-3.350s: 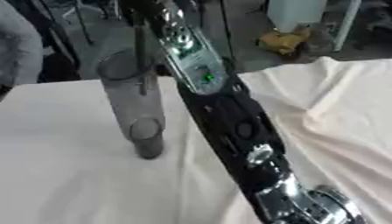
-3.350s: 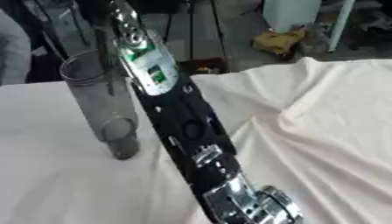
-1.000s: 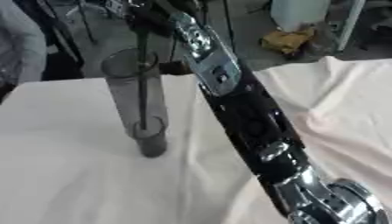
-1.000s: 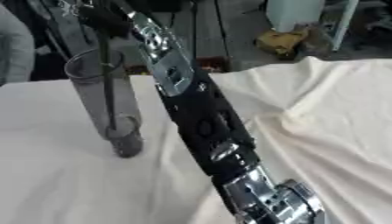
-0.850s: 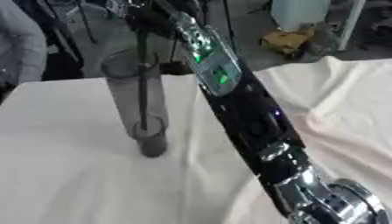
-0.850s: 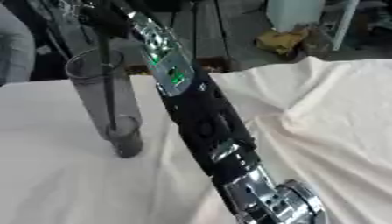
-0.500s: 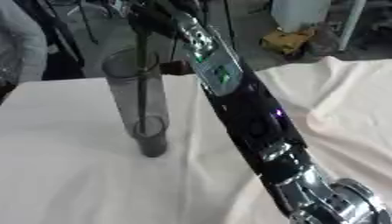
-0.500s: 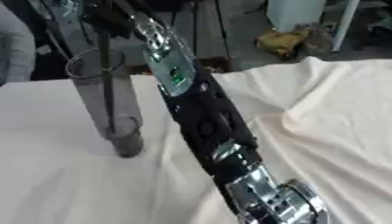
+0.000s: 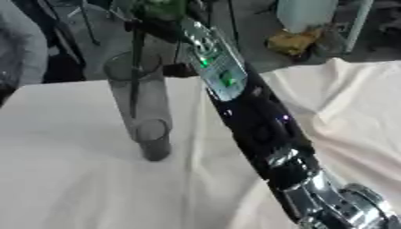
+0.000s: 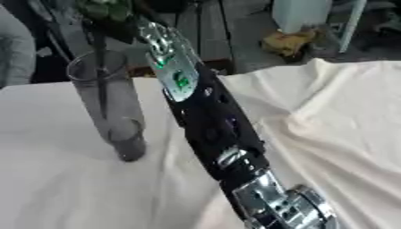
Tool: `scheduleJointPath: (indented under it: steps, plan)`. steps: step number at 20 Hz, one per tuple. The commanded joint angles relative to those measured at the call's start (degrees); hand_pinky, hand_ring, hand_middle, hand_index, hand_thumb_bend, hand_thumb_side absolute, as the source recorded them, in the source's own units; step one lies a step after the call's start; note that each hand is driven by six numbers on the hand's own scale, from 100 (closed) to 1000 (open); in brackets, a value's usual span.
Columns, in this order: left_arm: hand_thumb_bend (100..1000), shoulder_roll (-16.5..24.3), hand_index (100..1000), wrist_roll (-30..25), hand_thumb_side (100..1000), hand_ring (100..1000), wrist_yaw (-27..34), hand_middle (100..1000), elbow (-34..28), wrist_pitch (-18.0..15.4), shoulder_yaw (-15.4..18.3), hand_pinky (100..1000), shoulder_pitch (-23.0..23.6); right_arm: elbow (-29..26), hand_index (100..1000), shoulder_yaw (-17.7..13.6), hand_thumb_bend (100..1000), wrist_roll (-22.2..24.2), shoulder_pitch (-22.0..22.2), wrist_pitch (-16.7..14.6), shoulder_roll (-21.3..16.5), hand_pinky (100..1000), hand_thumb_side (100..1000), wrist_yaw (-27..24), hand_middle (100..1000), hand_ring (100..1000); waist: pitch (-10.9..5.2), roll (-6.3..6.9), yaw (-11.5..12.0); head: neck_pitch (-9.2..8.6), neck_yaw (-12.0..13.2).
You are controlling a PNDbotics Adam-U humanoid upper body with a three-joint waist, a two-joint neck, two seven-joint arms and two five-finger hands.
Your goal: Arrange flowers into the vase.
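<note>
A tall smoky glass vase [image 9: 147,112] stands upright on the white cloth. A thin dark flower stem [image 9: 135,76] runs down inside it, and green leaves [image 9: 160,6] show at the picture's top edge. My right arm [image 9: 250,120] stretches from the lower right corner up past the vase's right side. Its hand [image 9: 168,27] is above the vase's mouth, with dark fingers curled round the top of the stem just under the leaves. The bloom is cut off by the frame. My left hand does not show.
The white tablecloth [image 9: 62,179] lies flat around the vase and bunches into folds on the right [image 10: 337,112]. The table's far edge runs just behind the vase. Beyond it are a grey-clad person [image 9: 15,49] at the left and a yellow thing on the floor [image 9: 294,40].
Since 3.4 s ago my right hand has come down above the vase's mouth and the stem now stands inside the glass. Over the last second the stem shifted left in the vase and the green leaves came into view.
</note>
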Motion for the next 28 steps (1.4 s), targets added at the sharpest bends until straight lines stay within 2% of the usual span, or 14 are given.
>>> scheduleJointPath:
  steps: [1,2,3,9,14,18,19,25,26,28]
  plan:
    - [100,0.24,978,0.11,1000,876,0.22,871,-0.83,0.06,0.30,741,-0.31,-1.49,434,-0.04,549,0.45,-1.02,-1.32,-0.04,531,1000,2.39,534,651,-1.37,0.17,0.04,0.01,0.18]
    - [100,0.24,978,0.11,1000,876,0.22,871,-0.83,0.06,0.30,741,-0.31,-1.47,434,-0.15,549,0.48,-1.00,-1.48,0.00,531,1000,2.73,534,651,-1.37,0.17,0.04,0.01,0.18]
    - [100,0.24,978,0.12,1000,876,0.22,869,-0.83,0.07,0.30,741,-0.30,-1.40,489,-0.12,557,0.56,-0.97,-1.67,-0.01,552,1000,3.02,559,676,-1.39,0.18,0.04,0.01,0.19]
    - [100,0.22,977,0.17,1000,876,0.25,867,-0.83,0.12,0.31,741,-0.21,-0.86,513,-0.30,530,2.41,-0.77,-1.74,-0.11,545,1000,5.49,566,680,-1.44,0.21,-0.05,0.08,0.22]
    - [100,0.23,977,0.19,1000,876,0.28,867,-0.83,0.14,0.31,740,-0.18,-0.97,653,-0.32,530,3.37,-0.88,0.21,-0.20,598,1000,5.64,621,736,-1.46,0.19,-0.10,0.06,0.25]
    - [100,0.24,977,0.20,1000,876,0.24,867,-0.83,0.20,0.32,741,-0.15,-1.19,667,-0.41,532,4.44,-0.85,0.63,-0.24,610,1000,6.28,639,748,-1.51,0.21,-0.10,0.05,0.26]
    - [100,0.25,977,0.21,1000,876,0.24,867,-0.83,0.20,0.32,741,-0.14,-1.17,733,-0.39,541,4.67,-0.82,0.69,-0.28,646,1000,6.48,692,779,-1.54,0.22,-0.10,0.00,0.28]
    - [100,0.26,977,0.26,1000,876,0.26,867,-0.83,0.20,0.33,741,-0.12,-1.39,733,-0.77,541,6.54,-0.77,0.74,-0.32,646,1000,7.89,692,779,-1.61,0.28,-0.10,-0.10,0.32]
    - [100,0.27,977,0.26,1000,875,0.25,867,-0.83,0.21,0.33,740,-0.11,-1.27,793,-0.67,559,6.73,-0.65,0.79,-0.43,689,1000,8.03,741,816,-1.60,0.30,-0.14,-0.10,0.36]
    - [100,0.28,977,0.25,1000,876,0.23,867,-0.83,0.25,0.34,741,-0.09,-0.58,814,-0.49,563,7.91,-0.44,0.71,-0.79,692,1000,8.97,747,821,-1.60,0.42,-0.20,-0.04,0.46]
